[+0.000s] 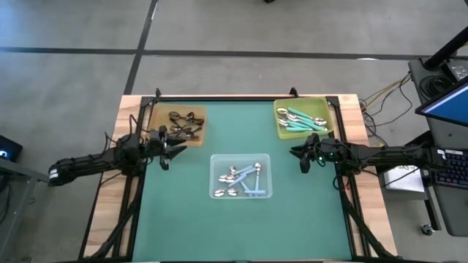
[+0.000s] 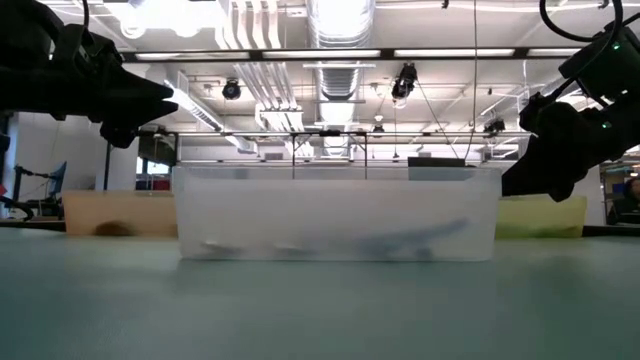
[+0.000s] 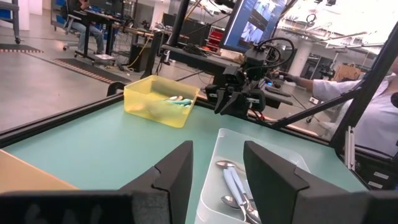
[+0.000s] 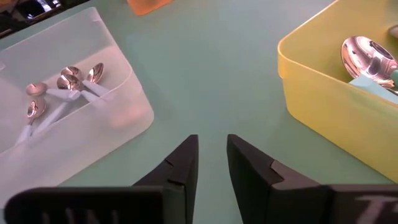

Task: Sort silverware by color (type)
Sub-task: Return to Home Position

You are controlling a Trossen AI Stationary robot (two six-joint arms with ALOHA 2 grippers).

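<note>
**A:** Where are the spoons?

**B:** Sorted by kind. The dark spoons point(image 1: 183, 123) lie in the brown tray point(image 1: 156, 117), the teal-handled spoons point(image 1: 303, 120) in the yellow-green tray point(image 1: 278, 120), and the pale-blue spoons point(image 1: 245, 179) in the clear tray point(image 1: 217, 162) mid-tabletop point(image 1: 241, 226).

**A:** And the arms?

**B:** The left end effector point(image 1: 175, 148) hovers beside the brown tray and the right end effector point(image 1: 298, 155) beside the yellow-green one. Both have their fingers parted and empty. I judge nothing is left to carry.

A grey concrete floor point(image 1: 73, 44) crossed by dark seams runs through the room, and at one side a desk holds a monitor point(image 1: 447, 98) and a keyboard point(image 1: 452, 166). Overhead, round ducts point(image 2: 340, 20) and long strip lights point(image 2: 470, 52) hang under a white ceiling. Farther back a large screen point(image 3: 256, 22) glows, and a person point(image 3: 87, 22) sits at a workbench.
</note>
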